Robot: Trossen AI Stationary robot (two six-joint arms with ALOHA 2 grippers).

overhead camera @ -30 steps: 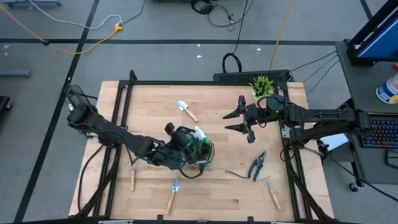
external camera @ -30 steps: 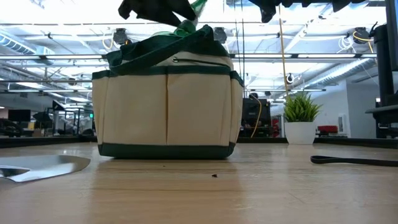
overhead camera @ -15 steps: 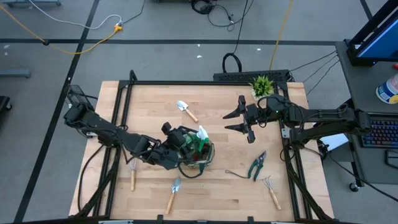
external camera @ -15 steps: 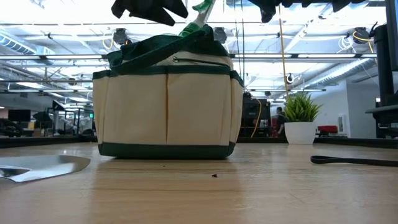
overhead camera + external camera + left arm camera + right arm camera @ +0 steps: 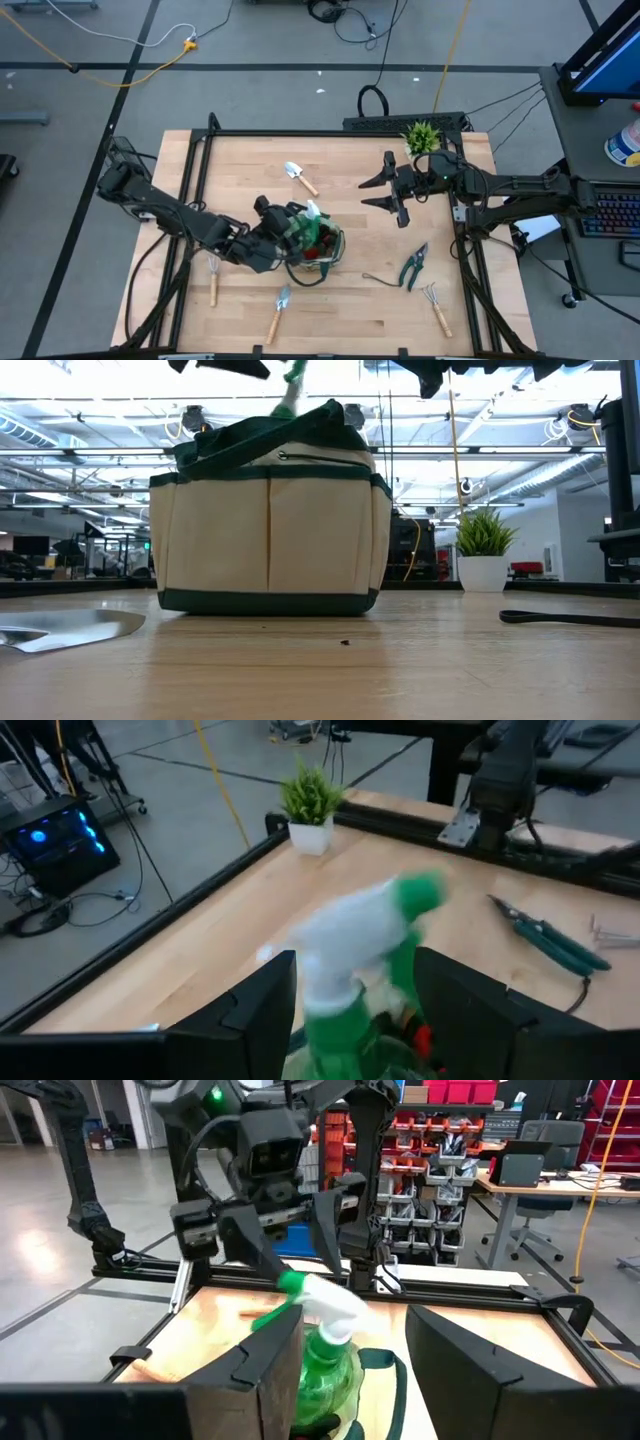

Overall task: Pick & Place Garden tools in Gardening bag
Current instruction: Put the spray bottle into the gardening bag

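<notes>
The beige gardening bag [image 5: 326, 262] with green trim stands on its base mid-table [image 5: 270, 530]. A green spray bottle [image 5: 365, 945] with a white nozzle stands in it, head up [image 5: 322, 1335], beside a red item [image 5: 312, 252]. My left gripper [image 5: 280, 222] hovers over the bag's left side. It is open, one finger [image 5: 268, 1012] on either side of the bottle's neck. My right gripper [image 5: 365, 196] waits open above the table's far right, pointing at the bag. My left gripper comes at the spray bottle's neck [image 5: 345, 1020] nearly level from the table's left, a finger on either side. The bottle shows blurred, and I cannot tell whether either finger touches it. The bottle's body sits inside the bag.
Loose tools lie around the bag: a trowel [image 5: 298, 176] behind it, teal shears [image 5: 413, 265] and a fork-rake [image 5: 435, 305] at the near right, another trowel [image 5: 278, 312] and a fork [image 5: 212, 280] at the near left. A potted plant [image 5: 421, 137] stands at the far right.
My left gripper has risen and drawn back toward the table's left edge, above the bag. The spray bottle's head has shifted toward the left along with it, while its body stays in the bag.
</notes>
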